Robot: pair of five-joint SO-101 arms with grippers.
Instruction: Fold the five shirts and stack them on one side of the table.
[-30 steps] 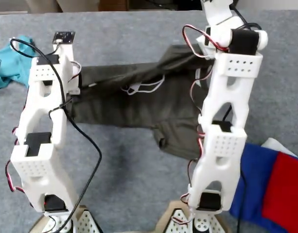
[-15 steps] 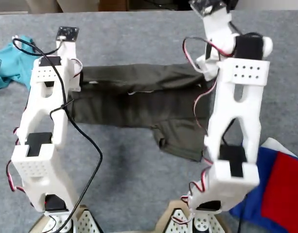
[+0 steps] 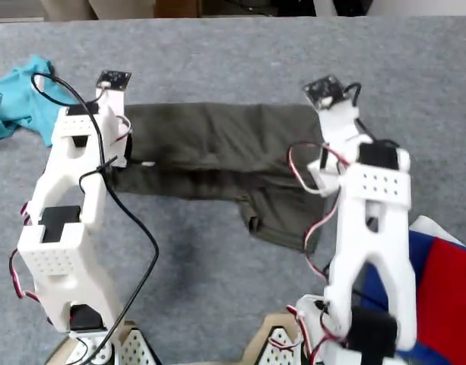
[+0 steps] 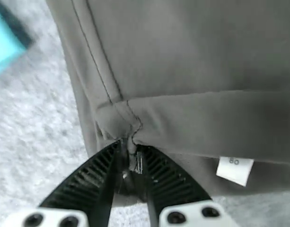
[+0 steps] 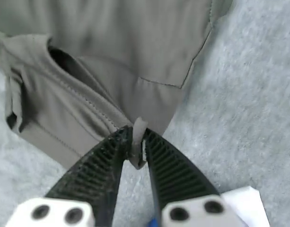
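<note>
Grip state: left gripper is pinched shut on a seamed edge of the olive shirt. Cloth is bunched between the jaws right at a stitch line, and a white tag sits on the fabric just beside it. Right gripper is clamped the same way on a thin lip of the shirt's edge, with grey table directly beyond.

From the high view, each arm holds one end of the shirt. It lies stretched flat between them, one layer doubled over another, and a sleeve flap pokes out toward the robot near the right arm.

My read is that this is mid-way through the lengthwise fold of this shirt, with both held corners low over the table. The next move needs both corners set down level and in line, then released together so the doubled layer doesn't skew. After that the loose sleeve flap needs tucking before any crosswise fold.

Farther out, a teal shirt lies crumpled at the left edge, well apart and unfolded. Blue and red folded cloth sits beside the right arm's base, probably the stack, so the job looks roughly half done at best.
</note>
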